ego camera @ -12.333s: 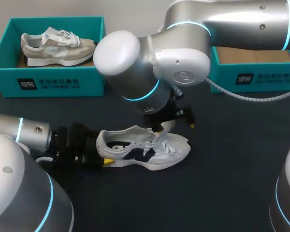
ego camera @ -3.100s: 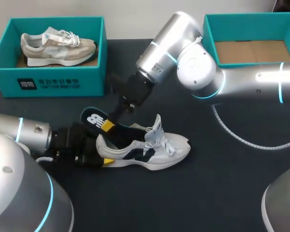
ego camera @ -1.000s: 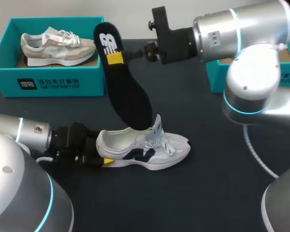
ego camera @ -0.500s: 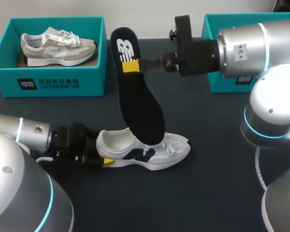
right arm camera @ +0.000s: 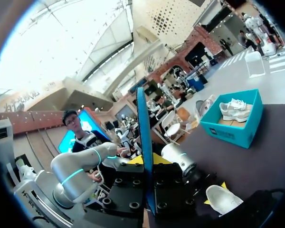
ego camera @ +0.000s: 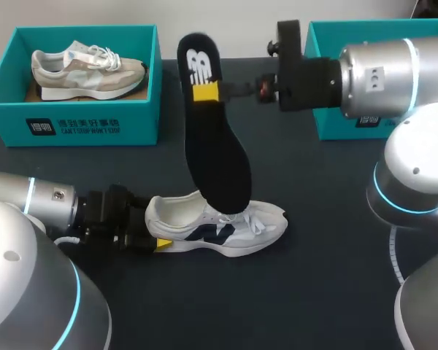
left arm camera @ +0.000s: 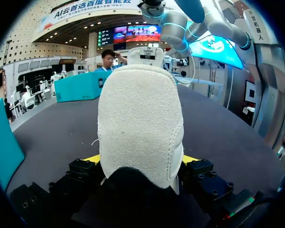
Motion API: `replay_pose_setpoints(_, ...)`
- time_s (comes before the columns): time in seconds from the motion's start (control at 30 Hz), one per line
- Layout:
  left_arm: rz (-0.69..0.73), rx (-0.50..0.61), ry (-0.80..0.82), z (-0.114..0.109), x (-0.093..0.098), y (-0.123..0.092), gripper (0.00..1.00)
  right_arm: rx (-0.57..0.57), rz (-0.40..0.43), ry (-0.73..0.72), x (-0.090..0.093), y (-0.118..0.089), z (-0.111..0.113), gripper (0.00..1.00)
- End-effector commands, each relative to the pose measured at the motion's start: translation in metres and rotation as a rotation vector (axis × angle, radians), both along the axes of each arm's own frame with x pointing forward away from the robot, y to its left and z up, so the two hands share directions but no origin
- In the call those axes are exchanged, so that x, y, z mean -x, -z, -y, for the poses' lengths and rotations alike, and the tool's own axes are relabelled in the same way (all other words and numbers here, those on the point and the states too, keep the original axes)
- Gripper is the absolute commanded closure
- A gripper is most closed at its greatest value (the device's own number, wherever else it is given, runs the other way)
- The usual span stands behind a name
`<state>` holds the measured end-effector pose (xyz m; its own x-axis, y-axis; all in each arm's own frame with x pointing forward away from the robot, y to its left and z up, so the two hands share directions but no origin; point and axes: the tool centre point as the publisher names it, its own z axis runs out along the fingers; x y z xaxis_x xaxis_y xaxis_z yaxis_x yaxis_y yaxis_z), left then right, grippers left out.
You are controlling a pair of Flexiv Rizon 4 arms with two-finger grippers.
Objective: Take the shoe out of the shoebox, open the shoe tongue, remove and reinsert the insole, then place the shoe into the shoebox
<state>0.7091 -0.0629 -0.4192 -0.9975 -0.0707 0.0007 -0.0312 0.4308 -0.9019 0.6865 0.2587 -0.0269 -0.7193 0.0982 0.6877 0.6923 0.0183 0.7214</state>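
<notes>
Right pincer [ego camera: 207,92] is clamped on the heel end of the black insole [ego camera: 217,157], which hangs nearly upright with its toe end down at the laces of the white shoe [ego camera: 230,227]. Left pincer [ego camera: 159,243] grips that shoe's heel from 2 sides. The shoe stands on the dark tabletop [ego camera: 328,277], outside the left shoebox [ego camera: 80,127], which holds a beige shoe [ego camera: 87,69], and the right shoebox [ego camera: 328,124]

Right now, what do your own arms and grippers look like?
My left arm and right arm are rounded silver-grey tubes with glowing cyan rings at the joints. A ribbed grey hose curves by the right arm's base. The left gripper and right gripper are black blocks studded with bolts, tipped in bright yellow.
</notes>
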Motion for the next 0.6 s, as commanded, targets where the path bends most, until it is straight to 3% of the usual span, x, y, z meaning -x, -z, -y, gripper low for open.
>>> replay_pose_setpoints(0.03, 0.0, -0.002, 0.0, 0.001, -0.001, 0.003, 1.0, 0.046, -0.037, -0.003, 0.008, -0.017, 0.02, 1.0)
replay_pose_setpoints(0.37, 0.0, -0.002, 0.0, 0.001, -0.001, 0.003, 1.0, 0.066, -0.11, -0.011, 0.03, -0.051, 0.04, 1.0)
replay_pose_setpoints(0.6, 0.0, -0.002, 0.0, 0.001, -0.001, 0.003, 1.0, -0.009, -0.115, 0.026, 0.055, -0.064, 0.05, 1.0)
